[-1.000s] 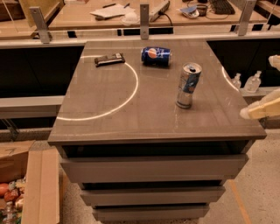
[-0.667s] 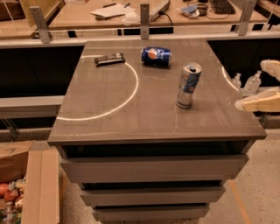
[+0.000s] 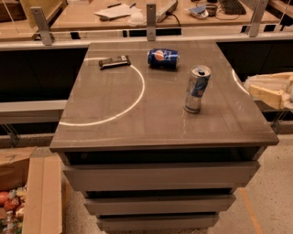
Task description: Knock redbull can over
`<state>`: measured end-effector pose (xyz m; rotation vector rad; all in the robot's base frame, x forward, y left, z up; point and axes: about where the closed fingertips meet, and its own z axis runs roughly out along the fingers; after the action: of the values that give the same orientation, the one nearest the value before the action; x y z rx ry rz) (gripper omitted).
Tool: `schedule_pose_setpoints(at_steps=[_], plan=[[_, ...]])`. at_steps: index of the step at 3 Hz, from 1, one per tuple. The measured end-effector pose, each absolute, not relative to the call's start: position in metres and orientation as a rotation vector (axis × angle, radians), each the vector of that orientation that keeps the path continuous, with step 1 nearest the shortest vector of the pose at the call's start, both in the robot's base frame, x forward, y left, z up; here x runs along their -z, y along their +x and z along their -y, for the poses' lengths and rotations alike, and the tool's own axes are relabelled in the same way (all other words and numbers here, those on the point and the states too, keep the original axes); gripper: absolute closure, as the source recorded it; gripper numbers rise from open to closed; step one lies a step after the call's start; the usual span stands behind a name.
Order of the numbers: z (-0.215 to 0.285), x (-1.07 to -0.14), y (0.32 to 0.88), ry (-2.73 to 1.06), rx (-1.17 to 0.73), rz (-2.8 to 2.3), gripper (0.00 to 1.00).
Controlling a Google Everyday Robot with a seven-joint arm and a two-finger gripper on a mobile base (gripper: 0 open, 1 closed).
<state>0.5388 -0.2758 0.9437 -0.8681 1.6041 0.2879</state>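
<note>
The redbull can (image 3: 197, 89), slim and silver with blue panels, stands upright on the right half of the grey table (image 3: 137, 114). My gripper (image 3: 268, 90), cream coloured, comes in from the right edge of the view, just off the table's right side. It is level with the can and about a can's height to its right, not touching it.
A blue Pepsi can (image 3: 163, 58) lies on its side at the back middle of the table. A dark flat bar (image 3: 114, 61) lies at the back left. A cardboard box (image 3: 27, 192) stands on the floor at the lower left. A cluttered counter (image 3: 137, 13) runs behind the table.
My gripper has moved a little left in the view, toward the table's right edge, level with the can. The redbull can has not moved.
</note>
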Motion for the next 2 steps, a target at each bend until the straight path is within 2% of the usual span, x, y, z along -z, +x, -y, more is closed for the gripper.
schedule_pose_setpoints(at_steps=[1,2], plan=[[0.2672,-0.9422,0.5422,-0.803,-0.331,-1.578,0.95],[0.2594,-0.9413,0.5414,-0.77,-0.375,-1.555,1.0]])
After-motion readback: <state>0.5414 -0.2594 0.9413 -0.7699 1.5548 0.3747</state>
